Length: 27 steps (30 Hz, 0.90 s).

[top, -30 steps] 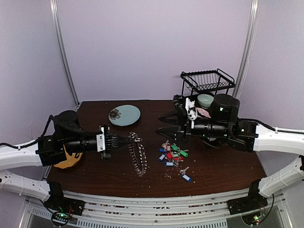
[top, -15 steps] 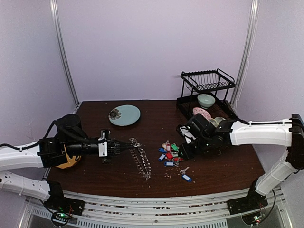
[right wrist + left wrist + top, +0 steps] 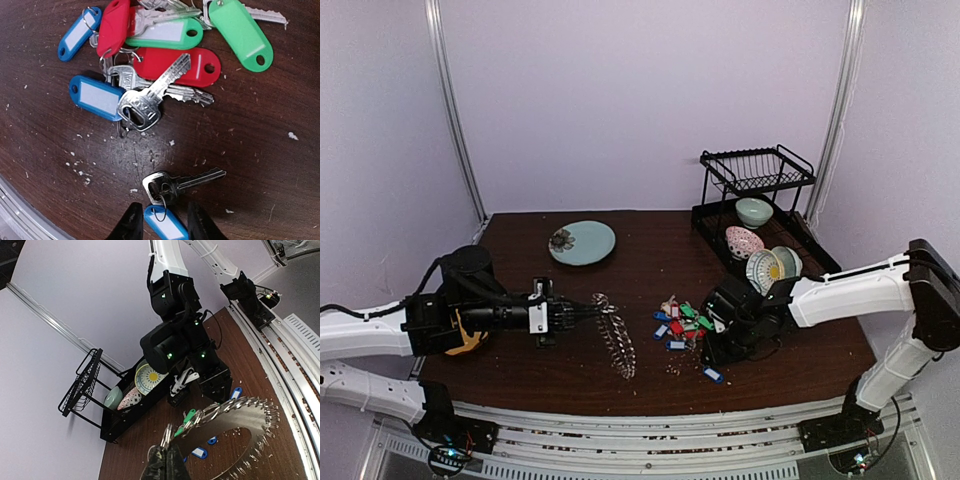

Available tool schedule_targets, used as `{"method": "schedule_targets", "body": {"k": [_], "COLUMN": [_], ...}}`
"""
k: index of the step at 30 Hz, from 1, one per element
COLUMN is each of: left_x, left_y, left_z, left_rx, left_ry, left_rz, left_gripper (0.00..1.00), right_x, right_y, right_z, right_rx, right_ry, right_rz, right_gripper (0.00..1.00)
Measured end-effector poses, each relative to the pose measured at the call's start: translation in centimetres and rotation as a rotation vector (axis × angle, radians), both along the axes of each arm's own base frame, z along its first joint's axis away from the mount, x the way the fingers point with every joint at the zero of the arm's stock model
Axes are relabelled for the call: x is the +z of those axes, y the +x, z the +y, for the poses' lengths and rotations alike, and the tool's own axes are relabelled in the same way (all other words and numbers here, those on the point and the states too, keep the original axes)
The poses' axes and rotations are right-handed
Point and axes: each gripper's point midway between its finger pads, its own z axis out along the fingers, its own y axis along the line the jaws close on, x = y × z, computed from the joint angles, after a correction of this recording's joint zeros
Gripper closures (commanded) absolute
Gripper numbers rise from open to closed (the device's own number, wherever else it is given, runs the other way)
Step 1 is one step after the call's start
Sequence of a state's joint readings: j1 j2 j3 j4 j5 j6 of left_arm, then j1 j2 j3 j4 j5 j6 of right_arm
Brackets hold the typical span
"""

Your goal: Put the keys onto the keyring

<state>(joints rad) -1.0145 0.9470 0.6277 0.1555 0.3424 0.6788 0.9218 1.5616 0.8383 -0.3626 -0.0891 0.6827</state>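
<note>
The keyring (image 3: 617, 340) is a loop of small silvery metal links, and it hangs tilted over the left-middle of the table. My left gripper (image 3: 582, 312) is shut on a small loop at the keyring's end (image 3: 176, 439). Loose keys (image 3: 682, 322) with blue, red and green tags lie in a pile at the centre-right. One key with a blue tag (image 3: 184, 184) lies apart, nearer the front edge. My right gripper (image 3: 164, 226) points down at it. Its fingertips (image 3: 132, 224) stand either side of the blue tag with gaps, so it is open.
A black dish rack (image 3: 760, 200) with patterned bowls stands at the back right. A teal plate (image 3: 583, 242) lies at the back left, and an orange object (image 3: 465, 342) sits under my left arm. Small pale crumbs dot the dark wooden table (image 3: 790, 350).
My right arm has swung down from above the key pile to the lone blue-tagged key, and its jaws have narrowed. My left gripper, still holding the keyring, has drifted slightly towards the right and front.
</note>
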Motion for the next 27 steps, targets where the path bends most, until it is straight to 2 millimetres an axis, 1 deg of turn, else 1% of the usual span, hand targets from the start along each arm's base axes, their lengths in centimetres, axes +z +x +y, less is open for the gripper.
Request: {"method": "schedule_targets", "body": {"k": [2,4,7,10,13,17,19,21,23,27], "left_x": [0.02,0.04,0.03,0.03,0.03,0.03,0.04,0.07,0.09,0.25], "left_y": [0.05,0.08,0.10,0.11,0.11,0.17,0.17,0.17,0.16,0.24], "left_z": [0.01,0.02,0.02,0.03,0.03,0.04,0.05,0.06,0.08,0.15], "left_rx": [0.003,0.005,0.006,0.006,0.007,0.010,0.010,0.011,0.011,0.017], "left_ry": [-0.001,-0.001,-0.001,-0.001,-0.001,0.000,-0.001,-0.001,-0.002,-0.006], "left_rz": [-0.001,-0.002,-0.002,-0.002,-0.001,-0.002,-0.002,-0.003,-0.003,-0.007], "left_gripper": [1.00,1.00,1.00,1.00,1.00,1.00,1.00,1.00,1.00,1.00], "right_x": [-0.47,-0.83,-0.94,-0.91,-0.91,-0.90,-0.90,-0.89,-0.88,-0.74], "right_y": [-0.12,-0.18,-0.23,-0.21,-0.25,-0.34,-0.38,-0.43,-0.52,-0.54], "right_z": [0.09,0.04,0.02,0.11,0.17,0.26,0.28,0.35,0.43,0.83], "right_rx": [-0.001,-0.003,-0.002,-0.009,-0.011,-0.011,-0.010,-0.011,-0.009,-0.006], "right_ry": [-0.004,-0.011,-0.016,-0.011,-0.009,-0.007,-0.005,-0.002,0.003,0.023], "right_rz": [0.012,0.020,0.021,0.021,0.023,0.025,0.027,0.030,0.035,0.038], "right_gripper": [0.70,0.74,0.86,0.93,0.95,0.89,0.89,0.93,1.00,1.00]}}
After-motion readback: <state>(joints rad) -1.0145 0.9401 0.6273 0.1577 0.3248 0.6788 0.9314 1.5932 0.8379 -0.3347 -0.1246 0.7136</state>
